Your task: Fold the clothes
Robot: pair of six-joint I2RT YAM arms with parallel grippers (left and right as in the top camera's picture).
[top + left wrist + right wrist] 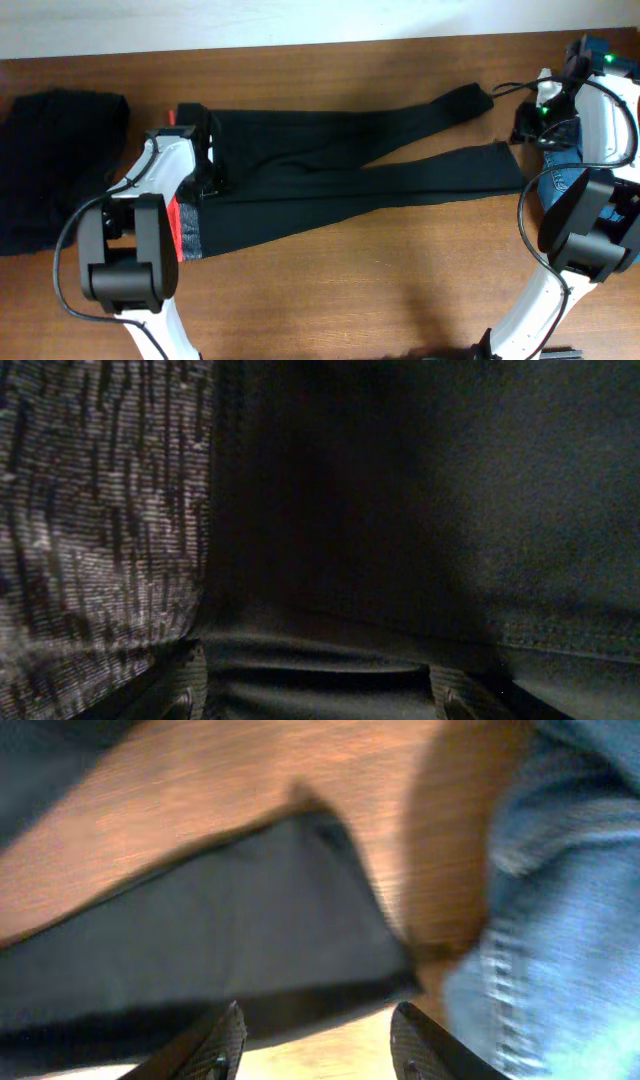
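Black trousers (pixel 330 185) lie flat on the wooden table, waistband at the left and both legs reaching right. My left gripper (pixel 212 165) is down on the waistband end; in the left wrist view its fingers (pixel 315 680) are spread wide with black cloth (pixel 400 510) bunched between them. My right gripper (pixel 525 125) hovers by the leg cuffs at the right. In the right wrist view it is open (pixel 320 1020) and empty, just off the edge of a black leg (pixel 200 930).
Blue jeans (pixel 562 185) lie under the right arm and also show in the right wrist view (pixel 560 920). A dark cloth pile (pixel 50 170) sits at the far left. The trousers' grey and red waistband (pixel 190 235) lies beside the left gripper (pixel 90 510).
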